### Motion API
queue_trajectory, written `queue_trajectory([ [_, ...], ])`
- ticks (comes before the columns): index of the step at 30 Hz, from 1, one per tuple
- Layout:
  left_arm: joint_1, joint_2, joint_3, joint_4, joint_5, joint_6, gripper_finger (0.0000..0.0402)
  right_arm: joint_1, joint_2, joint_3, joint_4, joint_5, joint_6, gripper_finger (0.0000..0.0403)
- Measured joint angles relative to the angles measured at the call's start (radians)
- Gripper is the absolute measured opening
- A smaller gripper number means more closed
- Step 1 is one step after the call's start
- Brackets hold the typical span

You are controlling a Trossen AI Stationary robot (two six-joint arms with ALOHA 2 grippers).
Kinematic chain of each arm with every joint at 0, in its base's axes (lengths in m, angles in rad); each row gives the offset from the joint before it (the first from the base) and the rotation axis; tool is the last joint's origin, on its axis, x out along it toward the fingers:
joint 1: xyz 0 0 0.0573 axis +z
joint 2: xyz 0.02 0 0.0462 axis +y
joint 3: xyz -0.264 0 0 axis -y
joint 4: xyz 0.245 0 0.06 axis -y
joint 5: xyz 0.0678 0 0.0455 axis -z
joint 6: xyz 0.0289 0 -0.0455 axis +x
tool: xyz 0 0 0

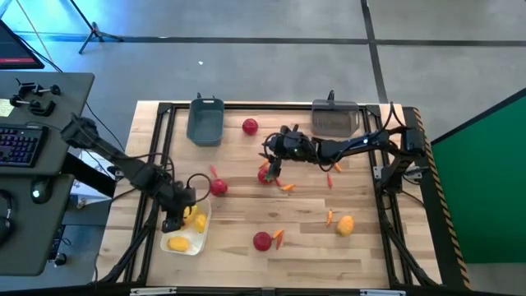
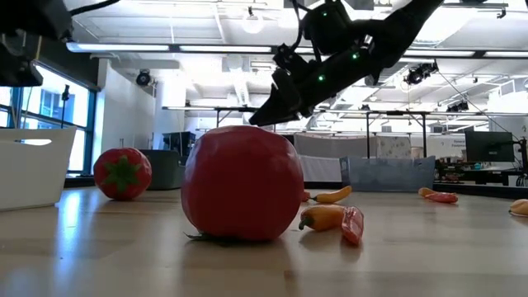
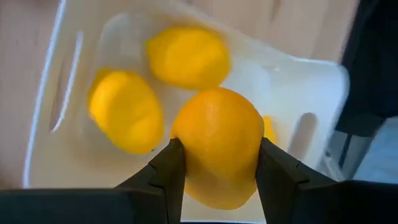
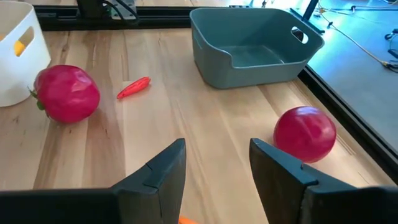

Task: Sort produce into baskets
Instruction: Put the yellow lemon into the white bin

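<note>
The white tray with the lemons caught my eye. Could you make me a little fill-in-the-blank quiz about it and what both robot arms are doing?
1. The left gripper holds a ____ above the white tray.
2. Already lying in that tray, the left wrist view clearly shows ____ whole lemons.
3. The right gripper hangs over the table with ____ between its fingers.
4. The blue-grey bin holds ____ produce.

Missing words: lemon; two; nothing; no

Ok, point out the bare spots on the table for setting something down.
Bare wood lies along the near edge between the white tray and the lone orange, and between the blue bin and grey bin. The middle, around the right claw, is crowded with tomatoes and peppers.
</note>
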Motion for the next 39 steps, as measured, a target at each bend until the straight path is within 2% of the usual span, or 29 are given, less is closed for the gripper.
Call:
queue_trajectory([
  [7,-0.008,0.003,-0.039,-0.002,-0.008,-0.074,0.0185,-0.001,0.000,0.000,-0.001,0.000,-0.012,0.0165],
  [12,-0.008,0.003,-0.039,-0.002,-0.052,-0.095,0.0220,0.000,0.000,0.000,-0.003,0.017,-0.026,0.0174],
  [17,-0.008,0.003,-0.039,-0.003,-0.084,-0.049,0.0227,0.000,-0.001,0.002,0.002,0.013,-0.024,0.0198],
  [21,-0.004,0.003,-0.039,-0.003,-0.123,-0.021,0.0220,0.000,-0.001,0.002,-0.005,-0.019,-0.031,0.0199],
  [24,0.024,0.002,-0.039,0.011,-0.113,0.016,0.0199,0.007,-0.014,0.003,-0.045,-0.019,-0.024,0.0179],
  [26,0.055,0.002,-0.039,0.050,-0.114,0.082,0.0172,0.021,-0.032,0.003,-0.055,0.017,-0.026,0.0150],
  [32,0.233,0.001,-0.039,0.215,-0.091,0.360,0.0034,0.055,-0.091,-0.037,-0.018,0.037,-0.015,0.0019],
  [34,0.310,0.001,-0.039,0.249,-0.054,0.446,0.0010,0.055,-0.091,-0.082,0.039,0.036,0.015,0.0012],
  [37,0.418,0.001,-0.039,0.323,-0.004,0.559,0.0015,0.055,-0.090,-0.153,0.124,0.038,0.067,0.0020],
  [39,0.484,0.001,-0.039,0.392,0.039,0.622,0.0009,0.058,-0.096,-0.200,0.185,0.041,0.104,0.0011],
])
